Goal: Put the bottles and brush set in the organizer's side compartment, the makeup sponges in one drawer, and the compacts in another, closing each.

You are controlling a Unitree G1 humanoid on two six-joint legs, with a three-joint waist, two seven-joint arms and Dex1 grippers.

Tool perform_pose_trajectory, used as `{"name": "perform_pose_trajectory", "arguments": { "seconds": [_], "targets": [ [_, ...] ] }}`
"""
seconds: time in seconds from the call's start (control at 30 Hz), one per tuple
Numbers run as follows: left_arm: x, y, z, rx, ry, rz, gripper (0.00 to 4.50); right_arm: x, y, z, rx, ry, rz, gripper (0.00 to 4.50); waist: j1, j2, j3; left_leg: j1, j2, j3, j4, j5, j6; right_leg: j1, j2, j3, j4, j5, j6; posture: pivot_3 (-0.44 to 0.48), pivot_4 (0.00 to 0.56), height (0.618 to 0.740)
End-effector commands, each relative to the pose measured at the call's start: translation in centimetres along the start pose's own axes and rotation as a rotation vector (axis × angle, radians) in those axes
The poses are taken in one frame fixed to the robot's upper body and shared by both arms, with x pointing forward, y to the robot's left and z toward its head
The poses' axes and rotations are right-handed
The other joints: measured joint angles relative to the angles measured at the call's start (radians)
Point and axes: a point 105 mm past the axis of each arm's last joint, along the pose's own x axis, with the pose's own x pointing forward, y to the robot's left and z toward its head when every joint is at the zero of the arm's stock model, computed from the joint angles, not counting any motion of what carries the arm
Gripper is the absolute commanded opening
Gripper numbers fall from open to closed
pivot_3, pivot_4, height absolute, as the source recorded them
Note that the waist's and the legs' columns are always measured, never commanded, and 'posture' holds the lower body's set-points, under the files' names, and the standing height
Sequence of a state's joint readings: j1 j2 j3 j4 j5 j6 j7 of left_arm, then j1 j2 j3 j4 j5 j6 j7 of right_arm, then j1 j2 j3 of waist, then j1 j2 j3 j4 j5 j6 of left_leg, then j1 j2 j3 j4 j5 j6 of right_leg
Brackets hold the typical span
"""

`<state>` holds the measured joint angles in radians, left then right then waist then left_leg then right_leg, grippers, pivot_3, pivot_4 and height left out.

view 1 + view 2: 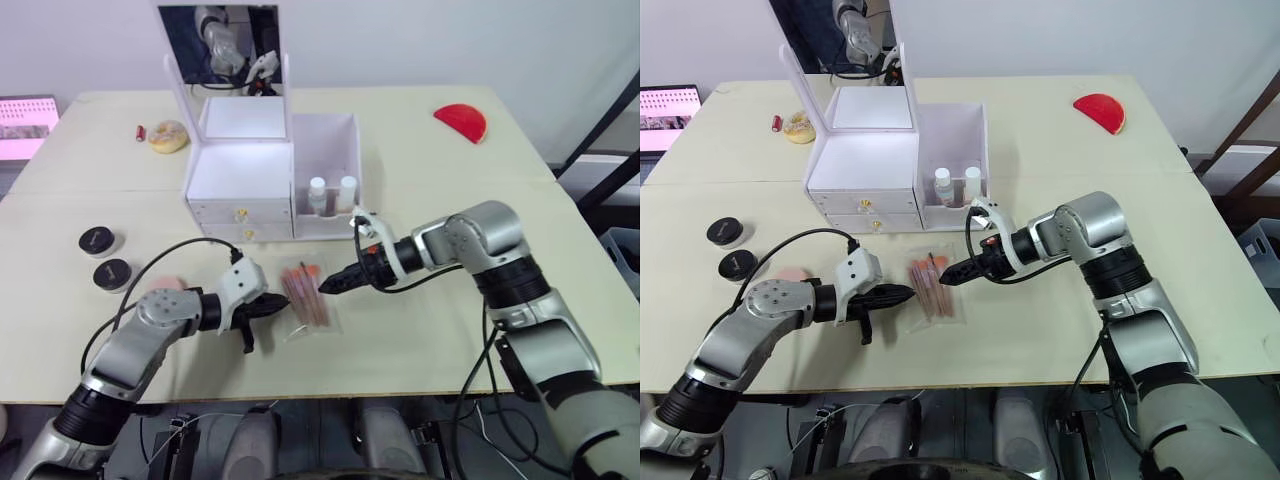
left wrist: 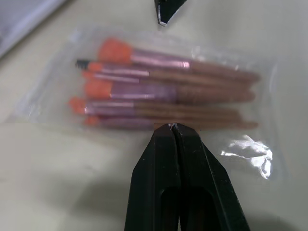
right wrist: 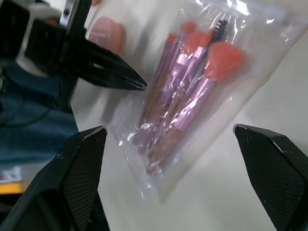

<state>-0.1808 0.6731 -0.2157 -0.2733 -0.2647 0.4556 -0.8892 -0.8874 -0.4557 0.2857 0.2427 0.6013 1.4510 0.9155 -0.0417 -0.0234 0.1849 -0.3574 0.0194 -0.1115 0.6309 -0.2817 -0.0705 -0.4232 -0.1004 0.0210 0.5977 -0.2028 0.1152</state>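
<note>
A clear flat pouch, the brush set, lies on the table between the two grippers, its pink handles and reddish tips showing through glossy, glare-streaked plastic. The left gripper, fingers pressed together, touches the pouch's long edge; the right gripper stands wide apart over the opposite side. A pink sponge sits partly hidden behind the left gripper

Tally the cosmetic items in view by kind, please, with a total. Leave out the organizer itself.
White-capped bottles in the side bin: 2
Clear pouch of pink-handled brushes: 1
Round black-lidded compacts: 2
Pink-peach sponge, partly hidden by the left arm: 1
Yellowish round disc: 1
Red half-round case: 1
Small red tube: 1
Total: 9
</note>
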Motion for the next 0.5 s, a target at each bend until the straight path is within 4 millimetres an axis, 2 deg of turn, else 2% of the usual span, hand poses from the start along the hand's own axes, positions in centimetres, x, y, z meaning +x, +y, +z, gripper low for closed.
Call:
{"name": "perform_pose_trajectory", "arguments": {
  "seconds": [0.03,0.3,0.5],
  "targets": [
    [0.3,0.0,0.1,0.024,0.008,0.007,0.05,0.0,0.0,0.9,0.015,-0.025,-0.007,4.50,0.001,0.000,0.000,0.000,0.000,0.000,0.000,0.000,0.000,0.000,0.000,0.000,0.000,0.000,0.000,0.000,0.150,0.739],
    [0.4,-0.8,-1.4,0.028,0.101,-0.033,0.05,0.6,-0.6,1.1,0.055,-0.020,-0.018,4.50,-0.002,0.002,-0.002,0.002,0.000,0.000,0.000,0.000,0.000,0.000,0.000,0.000,0.002,0.000,0.000,0.000,0.150,0.739],
    [0.4,-1.0,-1.5,0.025,0.109,-0.040,0.05,-1.2,-1.8,1.9,0.045,-0.048,-0.070,4.50,-0.001,0.003,-0.003,0.001,0.000,0.000,0.000,0.000,0.000,0.000,0.000,0.000,0.002,0.000,0.000,0.000,0.150,0.739]
  ]
}}
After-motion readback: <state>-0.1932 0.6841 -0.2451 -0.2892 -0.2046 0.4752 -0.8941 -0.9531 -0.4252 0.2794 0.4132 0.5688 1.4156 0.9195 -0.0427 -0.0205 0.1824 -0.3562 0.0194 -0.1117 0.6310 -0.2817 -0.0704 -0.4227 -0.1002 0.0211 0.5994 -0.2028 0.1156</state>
